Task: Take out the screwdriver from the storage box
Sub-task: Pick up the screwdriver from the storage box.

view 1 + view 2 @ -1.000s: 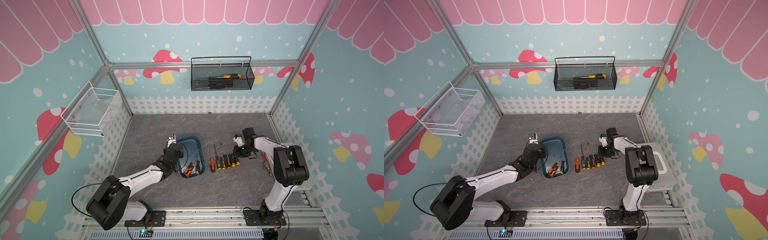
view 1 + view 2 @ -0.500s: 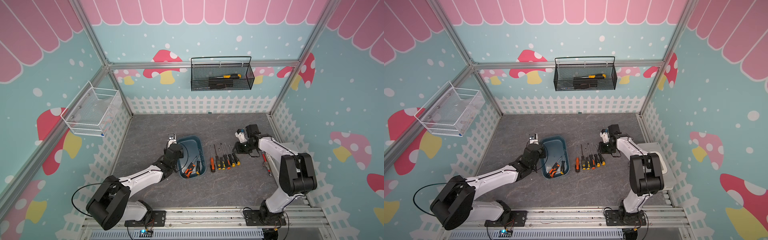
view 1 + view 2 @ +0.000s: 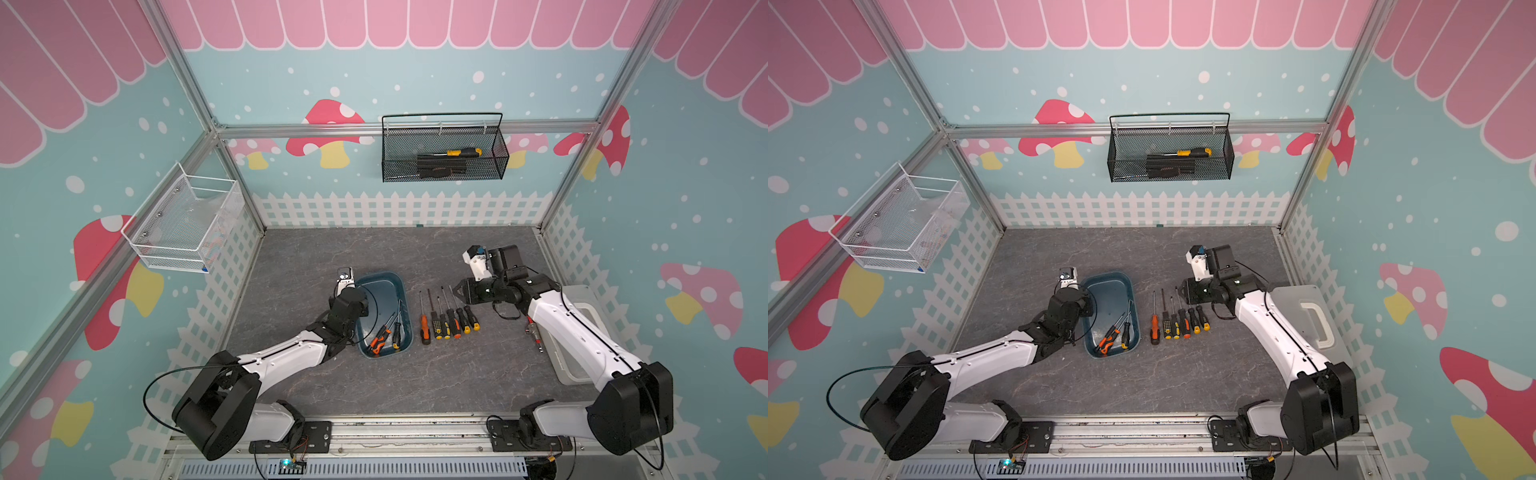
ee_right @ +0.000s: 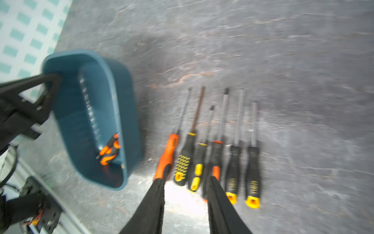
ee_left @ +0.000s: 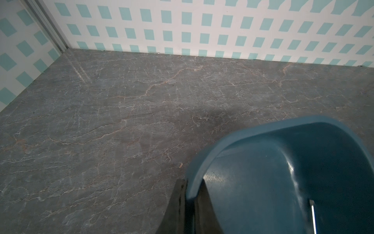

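Left gripper (image 5: 191,187) pinches the storage box (image 3: 380,293) rim; right gripper (image 4: 187,180) hangs with jaws spread by a row of six screwdrivers (image 3: 449,320).
Blue box sits a bit left of tabletop (image 3: 415,253) centre, clamped at its left wall. A few screwdrivers (image 3: 385,332) lie inside at the end nearest the front edge. Row lies just right of box. Right gripper holds nothing, near the shaft tips. White case (image 3: 1308,316) at right edge.
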